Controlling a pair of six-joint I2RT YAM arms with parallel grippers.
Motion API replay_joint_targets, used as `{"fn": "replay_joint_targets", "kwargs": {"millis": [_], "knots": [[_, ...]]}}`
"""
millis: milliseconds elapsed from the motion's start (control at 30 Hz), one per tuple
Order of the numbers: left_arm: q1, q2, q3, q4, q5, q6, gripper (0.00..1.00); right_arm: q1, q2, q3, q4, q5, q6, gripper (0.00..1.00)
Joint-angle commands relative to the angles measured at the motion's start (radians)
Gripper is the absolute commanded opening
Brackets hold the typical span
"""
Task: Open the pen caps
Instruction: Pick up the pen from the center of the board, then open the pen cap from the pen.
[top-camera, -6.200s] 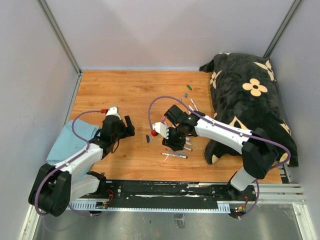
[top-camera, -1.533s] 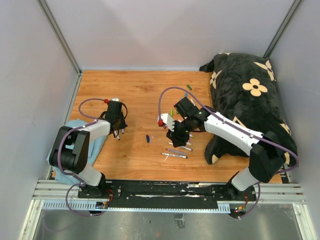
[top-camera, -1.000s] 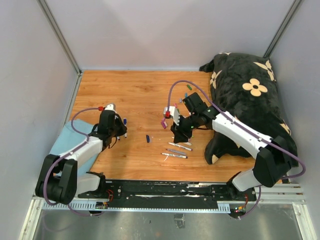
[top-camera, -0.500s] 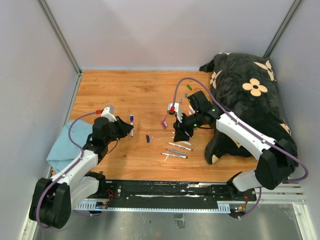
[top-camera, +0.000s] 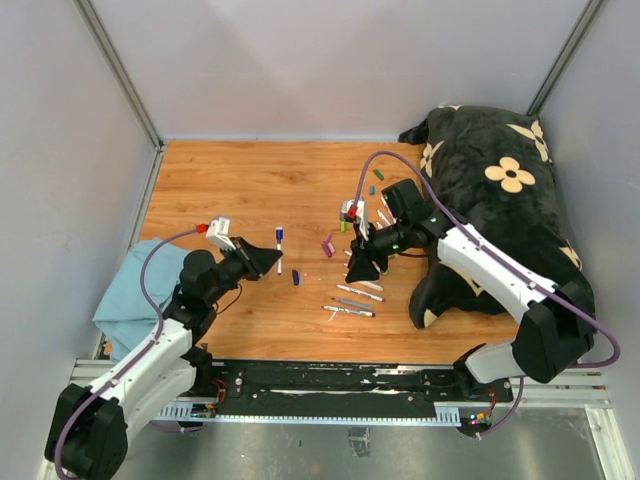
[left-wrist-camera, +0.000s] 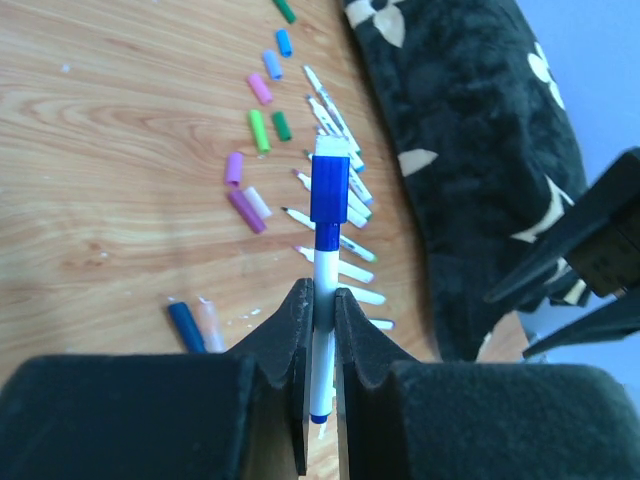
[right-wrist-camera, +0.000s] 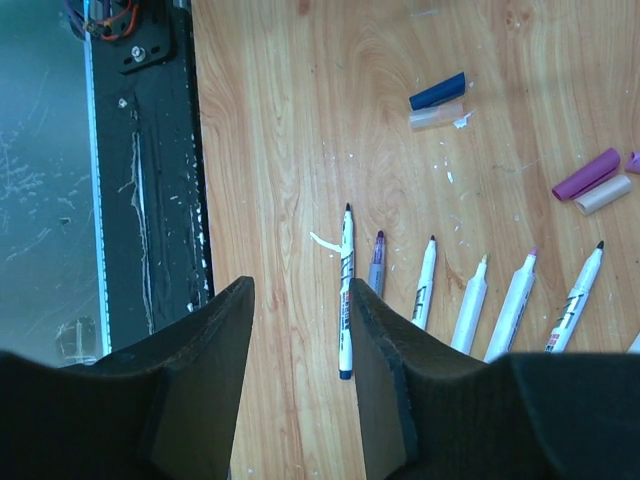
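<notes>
Both arms have shifted since a moment ago. The left gripper (top-camera: 268, 262) has carried its pen (left-wrist-camera: 320, 265) a little nearer to the black flowered cushion (top-camera: 500, 190), and the right gripper (top-camera: 361, 268) has risen almost straight up.

At the left gripper the jaws are pressed narrow on the white barrel, and the pen is lifted off the wooden table (top-camera: 220, 190). The pen sits crosswise to the fingers, with its blue cap (left-wrist-camera: 329, 188) on the free end. Seen from above, its long axis runs from near to far, cap at the far end. The left arm stretches low from its base toward the cushion.

The right gripper stands partly open and holds nothing. It points down over the row of bare pens (right-wrist-camera: 424, 290) just beside the cushion, its elbow above the cushion.

I judge that the coming move depends on this: the blue cap is well apart from the right gripper, on the side away from the cushion. That free gripper must cross over, close on the cap and pull along the pen's axis. Loose caps (left-wrist-camera: 259, 130) lie between the held pen and the cushion.
</notes>
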Motion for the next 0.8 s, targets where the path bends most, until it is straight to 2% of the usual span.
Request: {"fn": "replay_joint_targets", "kwargs": {"millis": [0, 233, 400, 567, 767], "knots": [[-0.054, -0.028, -0.037, 0.143, 0.005, -0.072, 0.00, -0.029, -0.025, -0.022, 0.054, -0.089, 0.063, 0.45], [-0.170, -0.028, -0.074, 0.294, -0.080, -0.144, 0.00, -0.057, -0.024, -0.100, 0.268, -0.209, 0.226, 0.48], [-0.290, 0.010, -0.089, 0.413, -0.204, -0.163, 0.00, -0.067, -0.058, -0.236, 0.585, -0.275, 0.426, 0.51], [-0.411, 0.097, -0.090, 0.541, -0.349, -0.156, 0.00, -0.069, -0.073, -0.327, 0.853, -0.298, 0.622, 0.58], [-0.540, 0.193, -0.085, 0.675, -0.536, -0.124, 0.00, -0.070, -0.059, -0.367, 0.996, -0.301, 0.763, 0.67]]}}
